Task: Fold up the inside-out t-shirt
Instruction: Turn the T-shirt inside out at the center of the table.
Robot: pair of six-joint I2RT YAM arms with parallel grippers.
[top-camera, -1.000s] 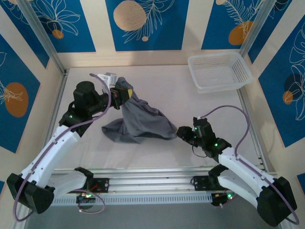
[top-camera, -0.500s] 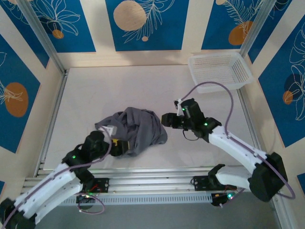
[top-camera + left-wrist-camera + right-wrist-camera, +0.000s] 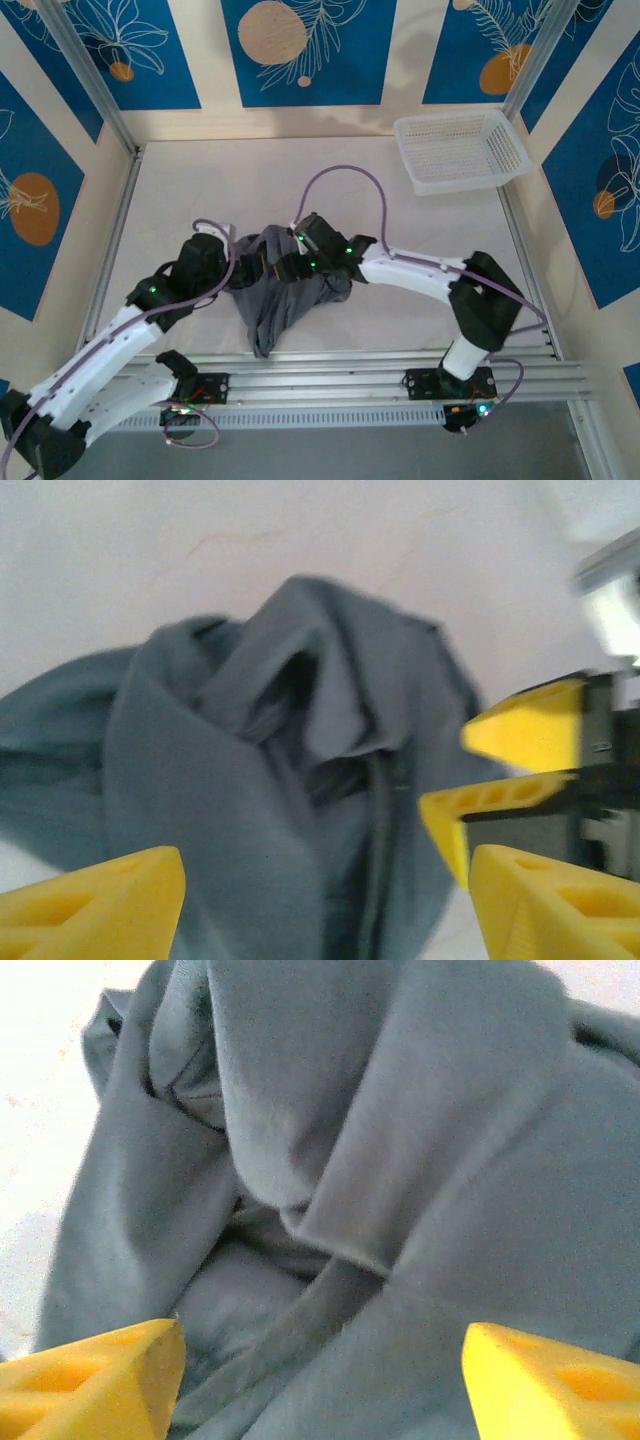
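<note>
The inside-out t-shirt [image 3: 272,305] lies in a crumpled dark grey heap at the middle of the table, with a narrow end trailing toward the near edge. My left gripper [image 3: 256,269] reaches in from the left and my right gripper [image 3: 291,267] from the right, and they almost meet over the top of the heap. In the left wrist view the t-shirt [image 3: 250,750] bunches up between and beyond the open left gripper [image 3: 325,910], with the right gripper's yellow fingers [image 3: 520,730] close by. In the right wrist view folds of the t-shirt [image 3: 400,1160] lie under the open right gripper [image 3: 325,1385].
A white mesh basket [image 3: 505,165] sits at the far right corner of the table [image 3: 200,190]. Metal rails run along the near edge [image 3: 330,365] and the sides. Both arms cross the near half of the table.
The left gripper has opened and let go of the shirt, then moved to the heap's left side. The right arm swung left onto the heap. The shirt now trails toward the near edge.
</note>
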